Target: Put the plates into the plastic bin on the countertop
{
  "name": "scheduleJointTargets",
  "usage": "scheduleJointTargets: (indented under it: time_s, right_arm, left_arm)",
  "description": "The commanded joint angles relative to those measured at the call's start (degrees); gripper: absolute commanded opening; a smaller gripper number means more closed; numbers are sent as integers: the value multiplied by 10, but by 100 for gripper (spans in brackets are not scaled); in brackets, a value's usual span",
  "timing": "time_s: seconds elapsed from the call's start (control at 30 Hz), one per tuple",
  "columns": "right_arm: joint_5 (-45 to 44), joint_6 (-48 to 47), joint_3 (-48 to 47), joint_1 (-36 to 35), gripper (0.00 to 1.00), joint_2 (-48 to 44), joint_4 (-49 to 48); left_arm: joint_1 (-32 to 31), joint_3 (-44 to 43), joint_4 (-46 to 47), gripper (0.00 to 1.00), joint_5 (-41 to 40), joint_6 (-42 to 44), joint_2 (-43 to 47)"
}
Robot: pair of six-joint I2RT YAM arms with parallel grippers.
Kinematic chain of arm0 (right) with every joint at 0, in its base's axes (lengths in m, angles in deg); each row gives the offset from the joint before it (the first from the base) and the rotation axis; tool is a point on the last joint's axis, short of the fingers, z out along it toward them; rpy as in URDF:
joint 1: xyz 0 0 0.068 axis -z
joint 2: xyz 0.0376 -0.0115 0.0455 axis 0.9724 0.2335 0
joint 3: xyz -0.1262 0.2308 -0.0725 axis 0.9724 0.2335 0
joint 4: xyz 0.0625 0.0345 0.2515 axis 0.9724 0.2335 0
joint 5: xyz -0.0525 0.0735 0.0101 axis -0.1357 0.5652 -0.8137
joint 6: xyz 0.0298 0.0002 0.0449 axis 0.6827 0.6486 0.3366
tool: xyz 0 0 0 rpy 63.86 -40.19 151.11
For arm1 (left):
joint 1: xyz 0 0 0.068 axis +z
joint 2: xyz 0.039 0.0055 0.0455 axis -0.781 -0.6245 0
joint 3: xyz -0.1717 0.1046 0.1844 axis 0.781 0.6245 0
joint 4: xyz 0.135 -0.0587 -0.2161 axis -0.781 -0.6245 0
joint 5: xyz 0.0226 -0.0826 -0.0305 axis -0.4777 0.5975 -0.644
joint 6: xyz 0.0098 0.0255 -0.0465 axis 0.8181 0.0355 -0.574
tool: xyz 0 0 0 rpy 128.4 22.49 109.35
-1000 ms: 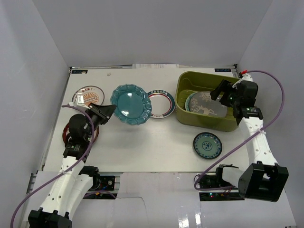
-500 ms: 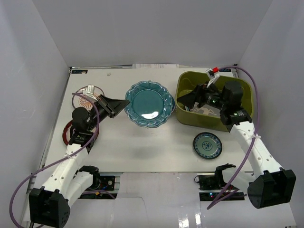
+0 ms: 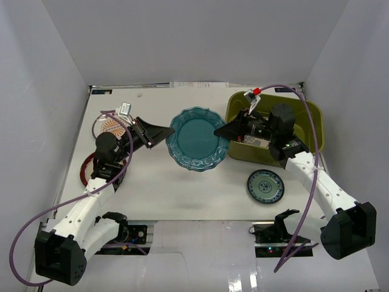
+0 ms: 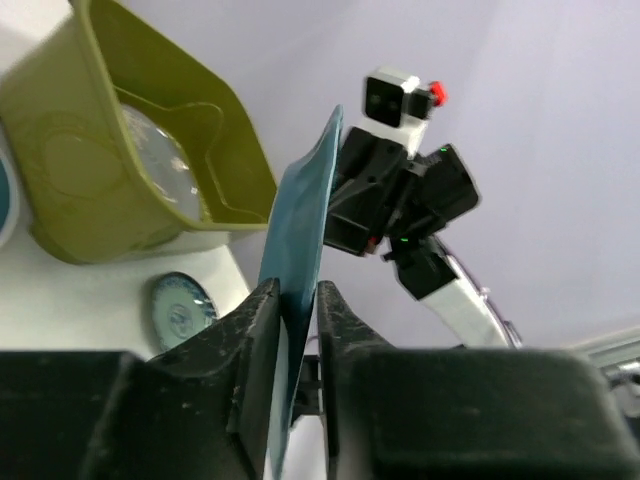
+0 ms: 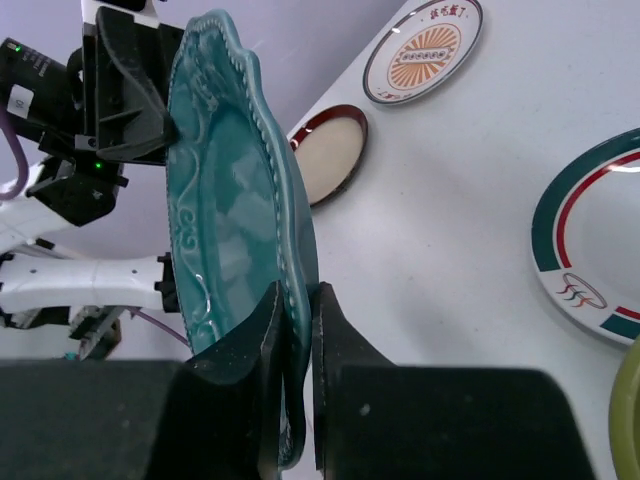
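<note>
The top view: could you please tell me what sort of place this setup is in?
Probably a robot test cell, not a kitchen: plain white walls box in the flat white table, two white robot arms are bolted at its near edge, and an olive-green rectangular plastic bin stands on it.

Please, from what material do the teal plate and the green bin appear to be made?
The teal plate looks like glazed ceramic: it has a glossy surface with bright highlights, raised scroll relief and a beaded scalloped rim. Glossy melamine cannot be excluded. The green bin looks like moulded plastic: it has a uniform olive colour, smooth walls with a soft sheen, rounded corners and a flared rim.
</note>
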Motion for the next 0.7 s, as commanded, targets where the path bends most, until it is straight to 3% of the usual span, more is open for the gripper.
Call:
scheduleJointTargets:
  time_s: [0.0, 0.03, 0.07, 0.17, 0.23, 0.3, 0.43, 0.53, 0.67]
  right_arm:
    - [-10, 44, -4, 1, 8, -8, -62]
    - [-12, 50, -11, 1, 8, -11, -64]
    - [-24, 53, -14, 0, 8, -12, -64]
    - [-50, 68, -33, 11, 8, -13, -59]
    - [-65, 89, -43, 42, 8, -17, -58]
    - [-67, 106, -48, 97, 8, -21, -59]
    - [-75, 149, -42, 233, 8, -37, -57]
    - [-122, 137, -26, 325, 8, -35, -15]
    - [-190, 79, 2, 370, 8, -23, 21]
  left_arm:
    - [-5, -58, 15, 34, -4, 4, 25]
    - [-5, -74, -30, 43, -6, 35, 31]
    - [-5, -83, -55, 62, -9, 54, 33]
    - [-5, -116, -140, 88, -13, 122, 44]
    - [-5, -146, -230, 96, -22, 189, 57]
    - [-5, -164, -327, 98, -35, 238, 68]
    - [-4, -185, -439, 98, -18, 366, 106]
    - [-5, -171, -496, 98, 16, 408, 145]
    - [-4, -138, -558, 98, 8, 484, 197]
